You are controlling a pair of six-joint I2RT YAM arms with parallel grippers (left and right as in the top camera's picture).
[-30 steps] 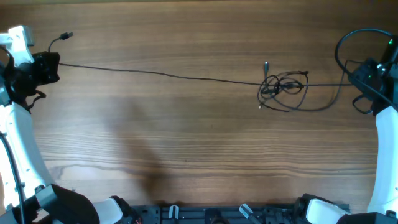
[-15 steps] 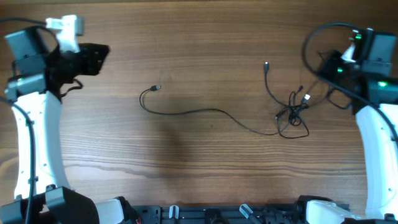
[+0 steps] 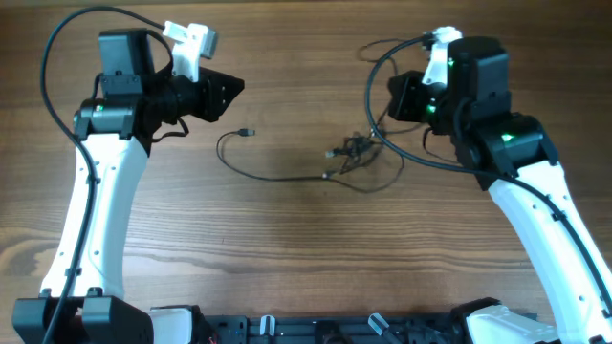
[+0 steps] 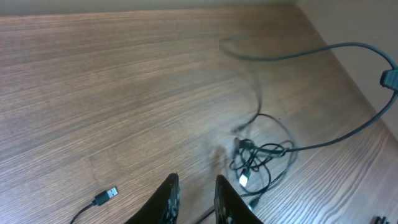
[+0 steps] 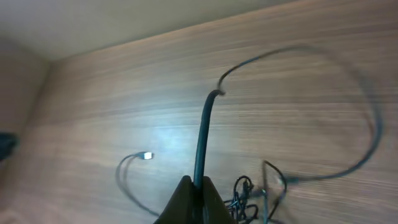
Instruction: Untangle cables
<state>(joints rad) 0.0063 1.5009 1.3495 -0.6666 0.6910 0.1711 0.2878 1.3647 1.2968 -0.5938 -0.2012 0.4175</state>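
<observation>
The right hand point(image 5: 194, 186) was pinched shut on a black strand of the cables point(image 3: 349, 151). That strand rose from between its tips, bent over, and swept in a wide, blurred loop down to the tangle point(image 5: 249, 196). The left hand point(image 4: 196, 198) held nothing: its fingers point(image 4: 168, 196) stood a narrow gap apart, with a stretch of black cable on the wood showing between them.

The tangle lay on the surface point(image 3: 287, 248) between the two hands, nearer the right one. A free length point(image 3: 277, 177) ran out of it toward the left, curled round, and ended in a small plug point(image 3: 249, 131) lying flat near the left hand.

Judged from this, the job was only partly done. One length had been drawn clear of the bunch, but the core was a knot of several crossing loops with at least one more plug end caught in it. Most of the separating looked to be left.

The left arm point(image 3: 96, 210) and the right arm point(image 3: 545, 210) both reached from the near edge over the far half of the surface. Each hand was turned inward to face the other. The left hand hung above the wood, pointing toward the plug. The right hand point(image 3: 402, 96) was held off the surface, with its strand arching up beside it.
</observation>
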